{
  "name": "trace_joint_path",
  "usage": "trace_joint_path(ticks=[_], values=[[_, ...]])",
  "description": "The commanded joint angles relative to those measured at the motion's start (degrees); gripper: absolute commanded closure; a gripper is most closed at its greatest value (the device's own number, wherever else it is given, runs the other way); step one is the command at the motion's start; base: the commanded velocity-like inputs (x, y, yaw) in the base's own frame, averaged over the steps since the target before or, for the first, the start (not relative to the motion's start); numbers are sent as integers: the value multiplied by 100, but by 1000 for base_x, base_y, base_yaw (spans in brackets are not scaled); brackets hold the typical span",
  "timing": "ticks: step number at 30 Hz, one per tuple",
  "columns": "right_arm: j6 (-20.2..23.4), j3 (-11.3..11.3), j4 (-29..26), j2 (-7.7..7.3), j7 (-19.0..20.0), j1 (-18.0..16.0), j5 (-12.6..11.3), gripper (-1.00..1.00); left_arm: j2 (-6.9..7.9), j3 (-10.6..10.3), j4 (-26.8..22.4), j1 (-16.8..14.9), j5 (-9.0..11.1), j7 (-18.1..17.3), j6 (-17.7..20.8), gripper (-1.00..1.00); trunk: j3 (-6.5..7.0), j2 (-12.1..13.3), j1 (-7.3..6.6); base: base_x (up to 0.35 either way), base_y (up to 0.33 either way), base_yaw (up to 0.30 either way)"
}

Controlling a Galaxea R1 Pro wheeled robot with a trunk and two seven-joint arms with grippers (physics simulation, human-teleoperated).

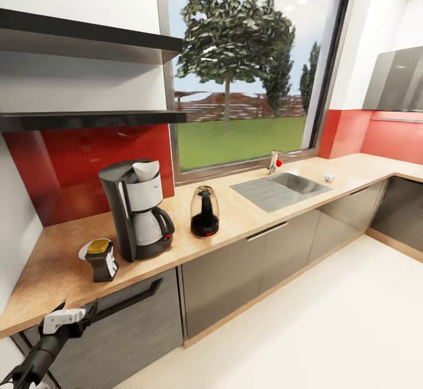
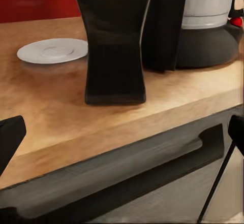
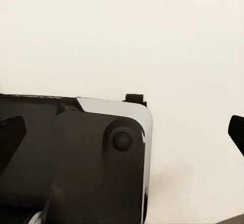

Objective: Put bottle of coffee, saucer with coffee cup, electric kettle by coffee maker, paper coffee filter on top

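The black coffee maker (image 1: 138, 210) stands on the wooden countertop (image 1: 241, 215), and a white paper coffee filter (image 1: 147, 170) sits on its top. The dark glass electric kettle (image 1: 205, 211) stands just to its right. Left of it is the bottle of coffee (image 1: 101, 258) with a yellow cap, and the white saucer (image 1: 87, 249) lies behind the bottle. A tiny pale object, apparently the coffee cup (image 1: 329, 177), rests right of the sink. The black kitchen shelf (image 1: 88, 120) hangs above. My left gripper (image 1: 76, 312) is open below the counter edge, facing the bottle (image 2: 114, 46), saucer (image 2: 52, 50) and coffee maker (image 2: 203, 31). My right gripper (image 3: 122, 132) is open over the floor.
A steel sink (image 1: 281, 189) with a tap is set in the counter under the window. Dark cabinet fronts with a long handle (image 2: 127, 158) run below the counter. Pale floor (image 1: 305, 330) stretches to the right. Part of my black and white body (image 3: 76, 158) lies under the right gripper.
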Motion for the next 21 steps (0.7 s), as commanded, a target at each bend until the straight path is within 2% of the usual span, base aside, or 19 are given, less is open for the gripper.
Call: trace_joint_path(ticks=[1, 3, 6, 9, 11, 17, 21], values=[[-20, 48, 8, 2, 18, -2, -58, -100, -5, 10, 5, 59, 0, -37, -37, -100, -2, -4, 2, -20, 0, 0], [-20, 49, 7, 5, 18, -2, -58, -100, -30, 3, 8, 139, 11, -41, -120, -100, -2, -4, 2, -11, 0, 0], [-20, 49, 7, 12, 18, -2, -58, -100, -151, 5, 16, 279, 4, -48, -329, -100, -2, -4, 2, -5, 0, 0], [-27, 43, 6, 27, 18, -2, -66, -100, -317, -5, 31, 641, -11, -144, -502, -100, -2, -4, 2, -1, 0, 0], [-32, 42, 2, 35, 18, -2, -71, -100, -355, -8, 37, 849, -10, -276, -577, -100, -2, -4, 2, 0, 0, 0], [-50, 40, -40, 118, 26, -2, -83, -100, -383, 11, 235, 1468, -31, -875, -726, -100, -2, -4, 2, 0, 0, 0], [-54, 40, -50, 180, 28, -2, -84, -100, -340, 56, 535, 1854, -35, -1002, -732, -100, -2, -4, 2, 0, 0, 0]])
